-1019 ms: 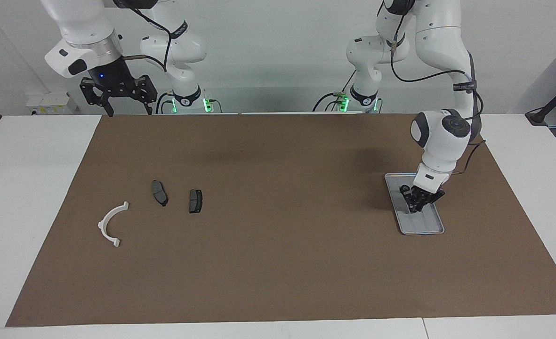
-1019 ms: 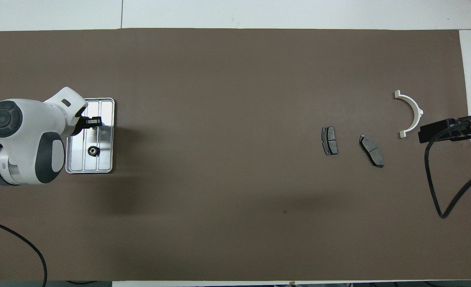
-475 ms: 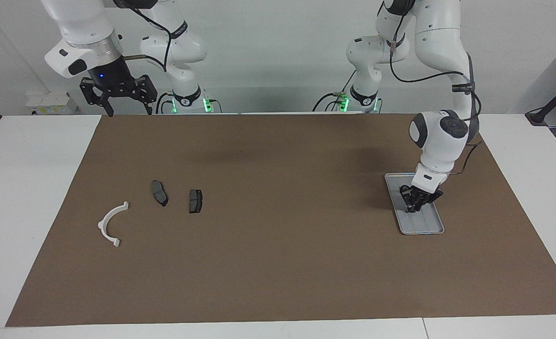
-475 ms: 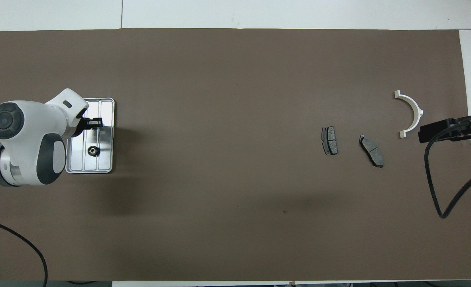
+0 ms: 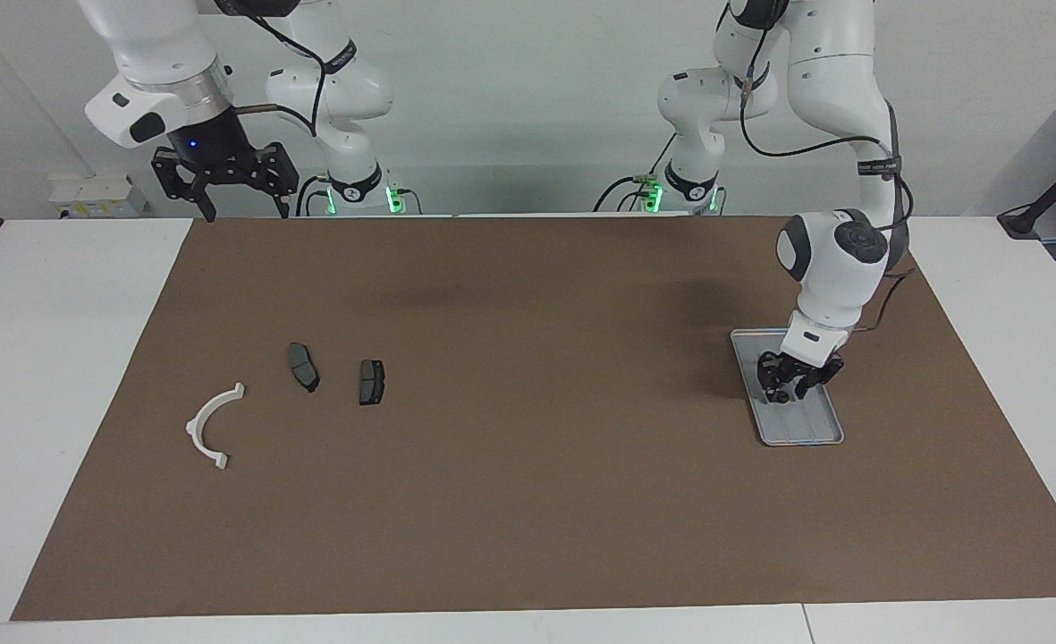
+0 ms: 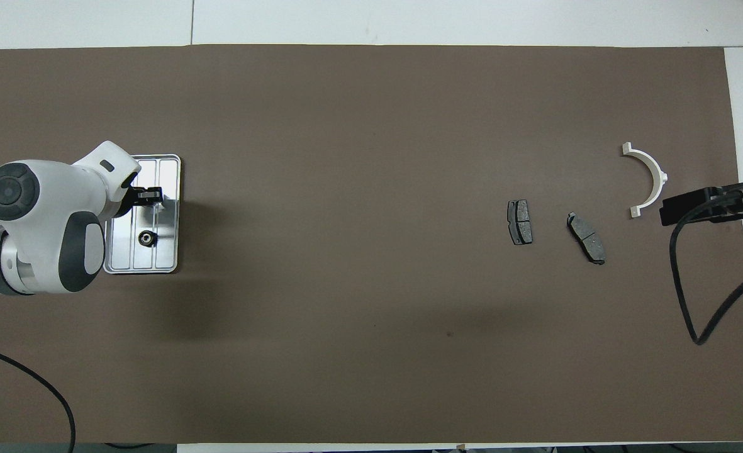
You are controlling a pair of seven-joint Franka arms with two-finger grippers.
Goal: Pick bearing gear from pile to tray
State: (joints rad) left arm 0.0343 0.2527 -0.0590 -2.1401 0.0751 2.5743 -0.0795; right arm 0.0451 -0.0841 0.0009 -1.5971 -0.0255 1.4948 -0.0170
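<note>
Left claw (image 5: pixel 785 394) hangs low over the tray (image 5: pixel 827 436), toward the left arm's end of the worktop (image 5: pixel 36 358). Its fingers stand partly apart. Against the frame a second ago it has kept its height over the tray floor, and nothing can be seen in it. One small black bearing gear (image 6: pixel 148 238) lies in the tray, nearer the robots than the claw, in the same spot as a second ago. The tray rests on one brown mat (image 5: pixel 528 501) that covers most of the worktop.

Right claw (image 5: pixel 237 211) waits high over the mat's edge by its own base, fingers spread apart, unchanged.

Toward the right arm's end lies what is left of the pile, unmoved: two dark grey brake pads (image 5: pixel 303 366) (image 5: pixel 371 382) side by side, and one white curved arc (image 5: pixel 210 426) beside them, closer to the mat's edge.
</note>
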